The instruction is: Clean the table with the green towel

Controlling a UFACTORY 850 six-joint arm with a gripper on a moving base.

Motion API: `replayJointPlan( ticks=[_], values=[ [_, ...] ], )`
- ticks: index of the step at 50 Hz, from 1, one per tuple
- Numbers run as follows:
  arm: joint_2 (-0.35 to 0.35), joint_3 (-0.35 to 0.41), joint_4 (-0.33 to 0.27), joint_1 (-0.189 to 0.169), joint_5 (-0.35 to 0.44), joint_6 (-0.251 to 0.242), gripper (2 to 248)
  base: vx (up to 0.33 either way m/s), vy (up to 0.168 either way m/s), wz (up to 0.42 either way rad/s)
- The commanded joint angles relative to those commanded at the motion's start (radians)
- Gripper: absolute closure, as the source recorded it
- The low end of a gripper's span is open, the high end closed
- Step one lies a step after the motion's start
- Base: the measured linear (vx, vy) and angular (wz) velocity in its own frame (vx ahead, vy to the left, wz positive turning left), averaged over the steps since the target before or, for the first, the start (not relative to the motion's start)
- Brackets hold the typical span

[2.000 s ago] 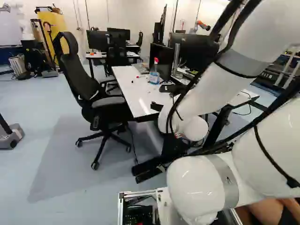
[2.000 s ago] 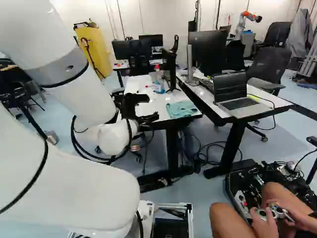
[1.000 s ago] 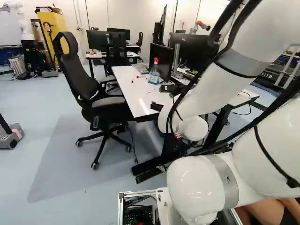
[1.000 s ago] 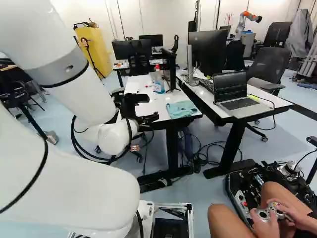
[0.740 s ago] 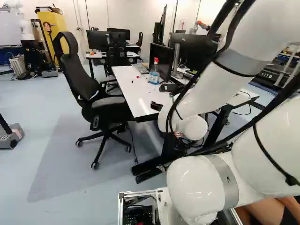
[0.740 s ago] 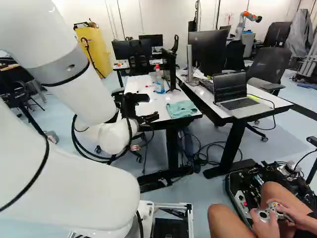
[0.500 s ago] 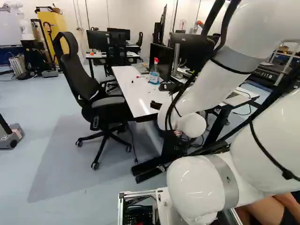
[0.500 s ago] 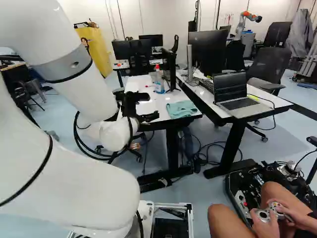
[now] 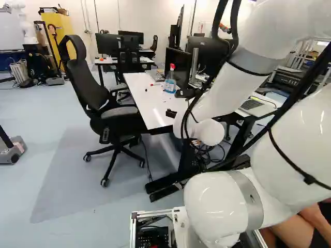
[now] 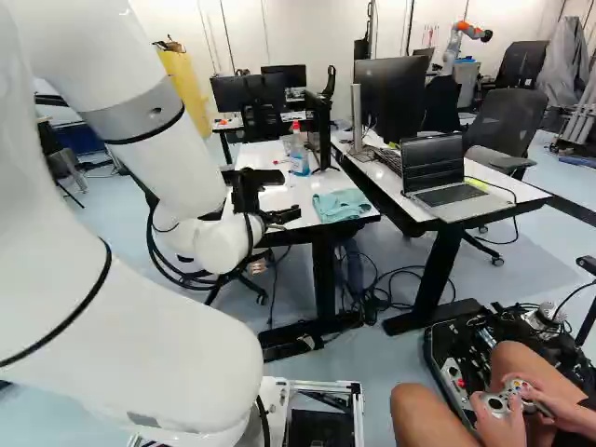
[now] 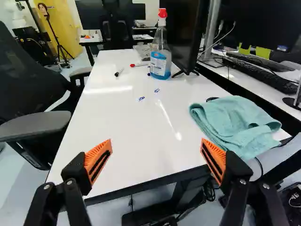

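Note:
In the right base view my gripper is at the near edge of the white table, left of the folded blue-green towel. The wrist view shows the gripper wide open and empty, its orange-padded fingers apart over the table's near edge. The crumpled towel lies ahead of and beside the right-hand finger, untouched, at the table's corner. Farther along the tabletop stand a spray bottle with blue liquid and a red head, a black marker, a red marker and two small blue marks.
A monitor stands beside the bottle. An office chair is at the table's left side. The adjoining desk holds a laptop and keyboard. A seated person's hands hold a controller near the base. Another robot stands far back.
My arm's upper links have swung, leftward in the left base view and rightward in the right base view, uncovering the laptop in the left one. The gripper has shifted only slightly. Base and towel have not moved.

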Motion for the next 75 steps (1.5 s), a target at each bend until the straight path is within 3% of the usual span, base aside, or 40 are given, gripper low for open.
replayJointPlan(
  ticks=[23, 75],
  values=[
    [0.032, -0.028, 0.0, -0.038, -0.023, 0.0, 3, 0.0, 0.0, 0.0],
    [0.03, -0.16, 0.0, -0.222, -0.163, 0.0, 3, 0.0, 0.0, 0.0]
  ],
)
